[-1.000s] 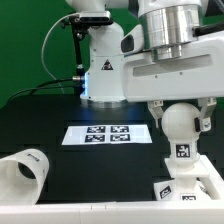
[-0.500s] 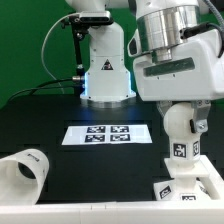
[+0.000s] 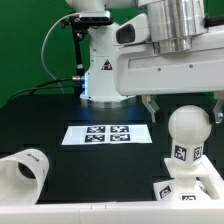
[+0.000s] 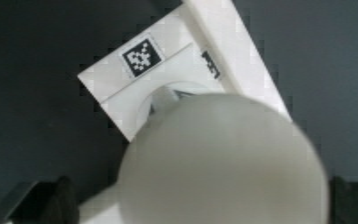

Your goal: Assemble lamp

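Fingers (image 3: 149,105) now on either side of the bulb (image 3: 186,128), wide apart; shade (image 3: 20,172) only in the exterior view.

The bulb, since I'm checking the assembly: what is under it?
The bulb stands upright on the tagged white base. How its foot sits in the base is covered by the bulb itself.

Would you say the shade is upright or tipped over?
Tipped: the shade lies on its side, its open mouth facing sideways.
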